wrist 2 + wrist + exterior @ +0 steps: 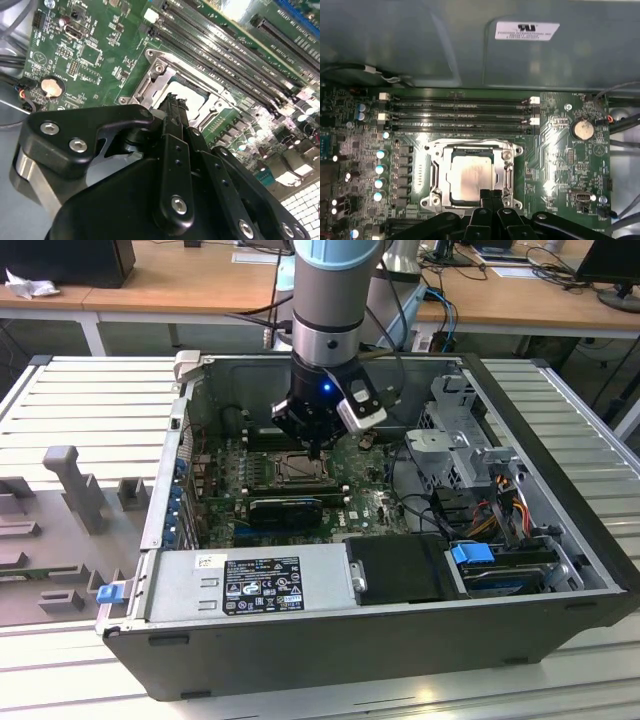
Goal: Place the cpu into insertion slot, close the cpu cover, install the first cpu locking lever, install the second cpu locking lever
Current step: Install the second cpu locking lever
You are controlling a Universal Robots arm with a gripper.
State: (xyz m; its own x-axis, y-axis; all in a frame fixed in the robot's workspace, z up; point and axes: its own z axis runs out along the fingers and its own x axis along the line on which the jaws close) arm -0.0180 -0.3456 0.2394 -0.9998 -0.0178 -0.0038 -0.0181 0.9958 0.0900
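Black gripper (491,192) nearest lens, fingers pressed together, nothing between them, tips at edge of cpu cover (507,167). Cover: thin silvery frame, square window, lying flat over socket. Cpu (471,175) seated inside window, matte silvery-beige square. Green motherboard (565,145) surrounds socket.

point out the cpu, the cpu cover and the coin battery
cpu (472,176), first wrist view, middle of its silvery top.
cpu cover (509,170), first wrist view, side bar of the metal frame.
coin battery (583,129), first wrist view, centre of the round cell.
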